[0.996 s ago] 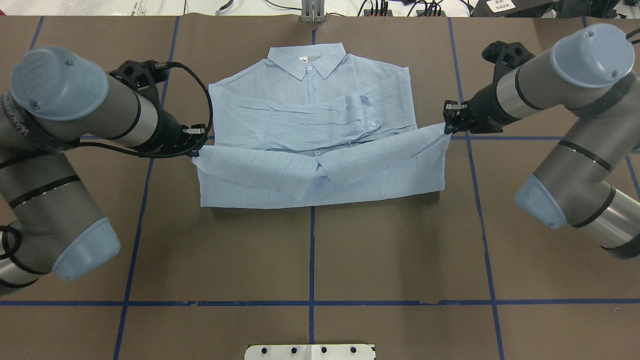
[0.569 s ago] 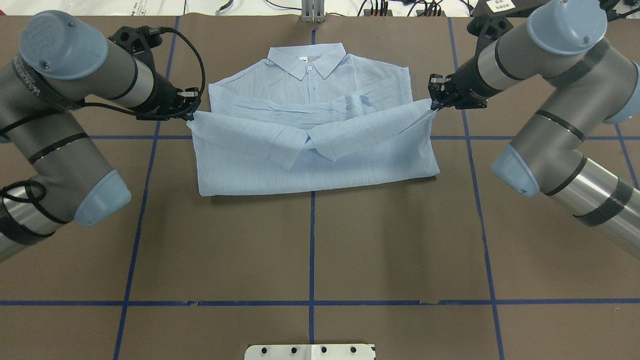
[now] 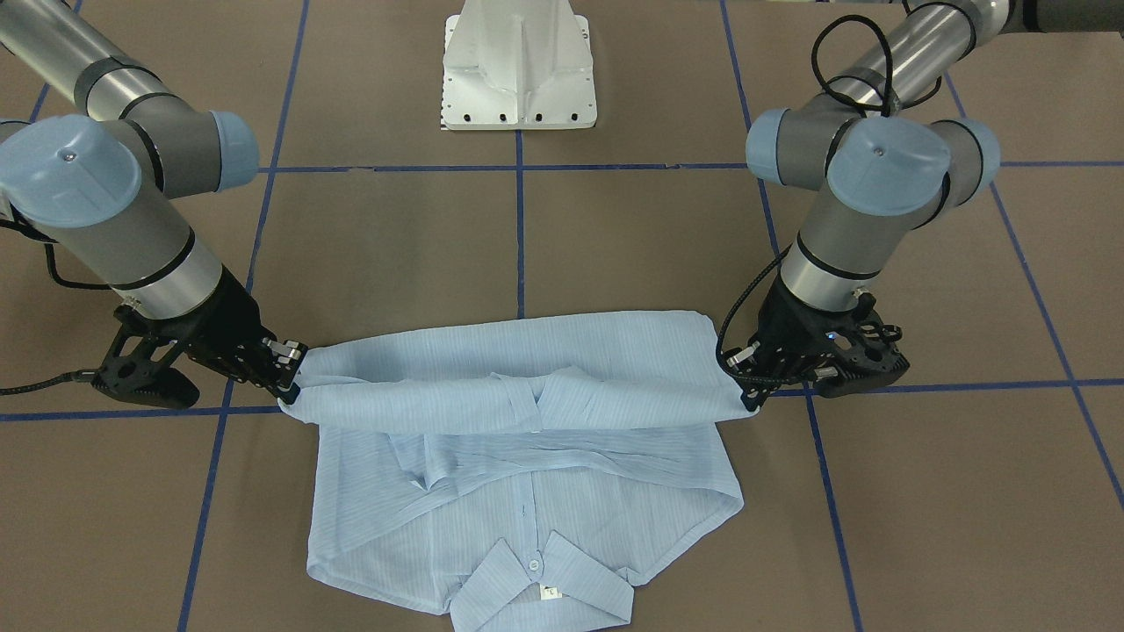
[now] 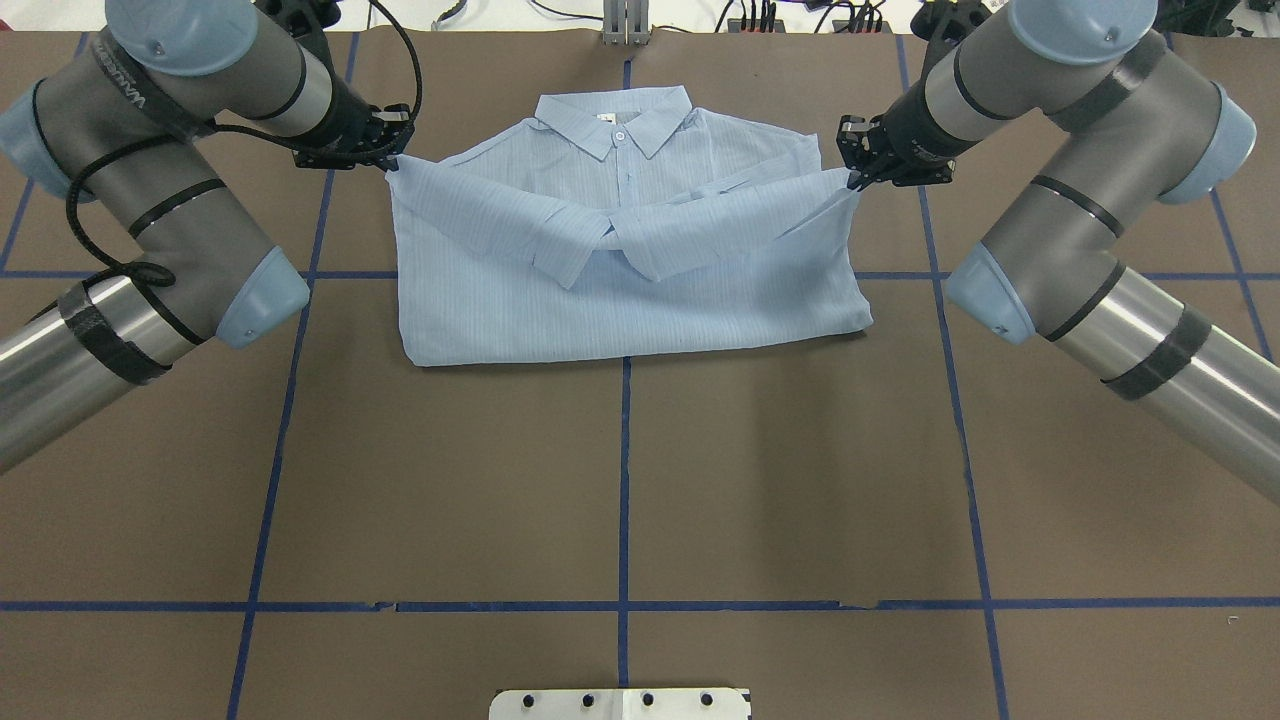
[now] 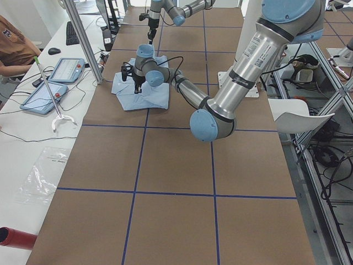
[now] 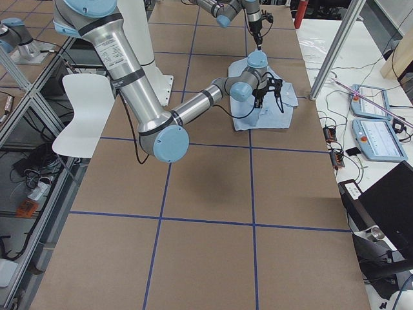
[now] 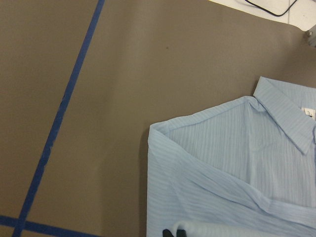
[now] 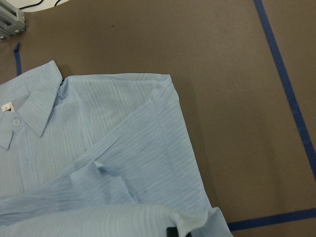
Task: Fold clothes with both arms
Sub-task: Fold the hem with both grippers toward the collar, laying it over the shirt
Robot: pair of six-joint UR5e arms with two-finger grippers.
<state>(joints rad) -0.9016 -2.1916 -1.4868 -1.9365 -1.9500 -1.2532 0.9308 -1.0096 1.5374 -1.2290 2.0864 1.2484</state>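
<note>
On the brown counter (image 4: 620,480), the shirt (image 4: 620,300) lies upper centre, sleeves already crossed; left claw (image 4: 390,160) and right claw (image 4: 857,178) each pinch a lower corner raised beside its shoulders, so laying down and letting go likely remain.

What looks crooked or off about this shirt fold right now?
On the shirt, the near fold edge runs askew, farther from the robot on its right side. The lifted hem, pinched by the left gripper and right gripper, sags and overlaps mid-span.

In the overhead view the shirt (image 4: 620,300) lies upper centre on the table (image 4: 620,480), collar (image 4: 612,118) topmost, left gripper (image 4: 392,161) at its upper-left corner, right gripper (image 4: 853,181) at its upper-right.
</note>
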